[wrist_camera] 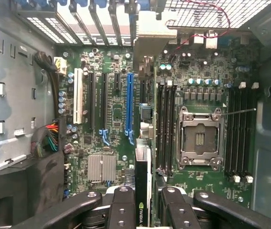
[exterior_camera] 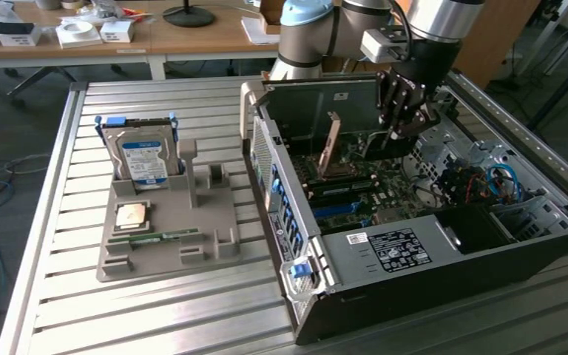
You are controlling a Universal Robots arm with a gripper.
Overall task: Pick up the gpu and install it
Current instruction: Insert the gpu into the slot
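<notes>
The gpu (exterior_camera: 331, 144) stands on edge inside the open computer case (exterior_camera: 413, 255), showing a black body and a narrow tan bracket. My gripper (exterior_camera: 399, 137) reaches down into the case and is shut on the card's upper edge. In the wrist view the gpu (wrist_camera: 143, 167) runs edge-on from between my black fingers (wrist_camera: 122, 205) towards the case's rear slots. Its pale bracket (wrist_camera: 150, 33) is at that far end. The card hangs over the motherboard (wrist_camera: 102, 95), just beside the long blue slot (wrist_camera: 129, 102). Whether it sits in a slot I cannot tell.
A grey parts holder (exterior_camera: 166, 222) lies on the slatted table at the exterior view's left. It holds a silver hard drive (exterior_camera: 146, 155), a square chip (exterior_camera: 131, 216) and a green memory stick (exterior_camera: 156, 238). The processor socket (wrist_camera: 200, 138), memory slots and cable bundle (wrist_camera: 49, 138) flank the card.
</notes>
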